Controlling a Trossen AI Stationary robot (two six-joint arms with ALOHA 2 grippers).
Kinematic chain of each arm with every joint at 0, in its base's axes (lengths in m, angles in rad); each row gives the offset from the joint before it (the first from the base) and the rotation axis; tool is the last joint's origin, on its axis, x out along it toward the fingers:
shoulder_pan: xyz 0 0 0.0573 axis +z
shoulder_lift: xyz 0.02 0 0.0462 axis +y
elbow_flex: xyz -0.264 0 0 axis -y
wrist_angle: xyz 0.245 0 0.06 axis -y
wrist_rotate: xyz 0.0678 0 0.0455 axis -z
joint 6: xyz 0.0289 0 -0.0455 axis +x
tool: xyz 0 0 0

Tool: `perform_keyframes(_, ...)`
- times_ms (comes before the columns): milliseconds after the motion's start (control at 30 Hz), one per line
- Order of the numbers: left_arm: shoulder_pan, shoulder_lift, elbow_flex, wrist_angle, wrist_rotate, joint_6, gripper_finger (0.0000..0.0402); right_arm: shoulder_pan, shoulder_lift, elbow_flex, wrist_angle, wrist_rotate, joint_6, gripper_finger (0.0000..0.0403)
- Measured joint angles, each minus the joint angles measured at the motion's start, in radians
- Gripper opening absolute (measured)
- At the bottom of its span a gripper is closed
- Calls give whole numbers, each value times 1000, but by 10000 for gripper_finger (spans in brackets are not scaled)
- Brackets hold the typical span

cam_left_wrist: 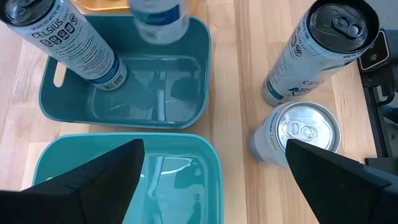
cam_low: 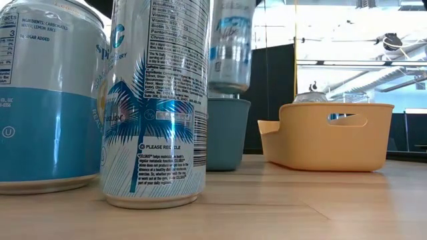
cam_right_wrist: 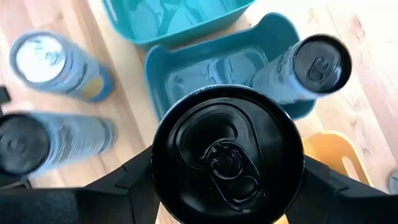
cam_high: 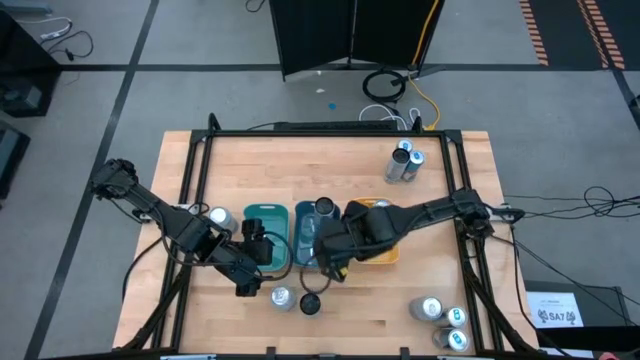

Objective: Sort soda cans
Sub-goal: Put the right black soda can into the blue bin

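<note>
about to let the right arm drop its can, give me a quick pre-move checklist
1. Right gripper jaws opening around the black-topped can: ok.
2. Can held over the darker teal tray: ok.
3. Room left in that tray beside the standing can: ok.
4. Left gripper jaws open, clear of the drop, over the lighter teal tray: ok.
5. Held can's height above the tray floor: cannot tell.
</note>
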Motion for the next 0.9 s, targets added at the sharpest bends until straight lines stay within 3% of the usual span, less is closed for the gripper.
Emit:
perform_keyframes(200, 0, 0, 0, 0, 0, 0, 400, -50, 0, -11, 75, -4, -38, 243)
perform_keyframes(900, 0, 0, 0, -2, 4, 13, 400, -109, 2, -308, 282, -90, -71, 245)
